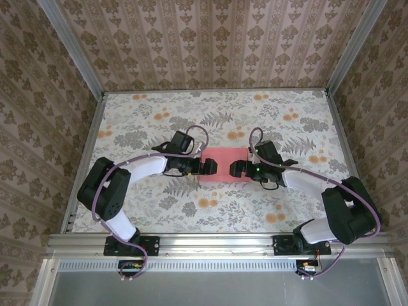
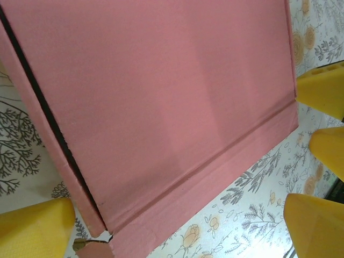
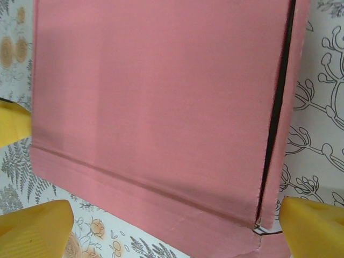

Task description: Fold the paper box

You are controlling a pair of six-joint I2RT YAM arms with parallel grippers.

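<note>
The paper box [image 1: 223, 163] lies flat and pink in the middle of the table, its lid down, with a dark slit along one side flap [image 3: 277, 107]. My left gripper [image 1: 208, 167] is at its left edge and my right gripper [image 1: 234, 169] at its right edge, tips facing each other over the box. In the left wrist view the box [image 2: 161, 91] lies between the open left gripper's [image 2: 177, 228] yellow fingertips [image 2: 35, 228]. In the right wrist view the box [image 3: 156, 97] lies between the open right gripper's [image 3: 172, 228] fingertips [image 3: 314, 226]. Neither gripper holds anything.
The floral table cloth [image 1: 159, 121] stretches round the box on all sides. A metal rail [image 1: 217, 242] runs along the near edge, and patterned walls close the table in at the back and sides.
</note>
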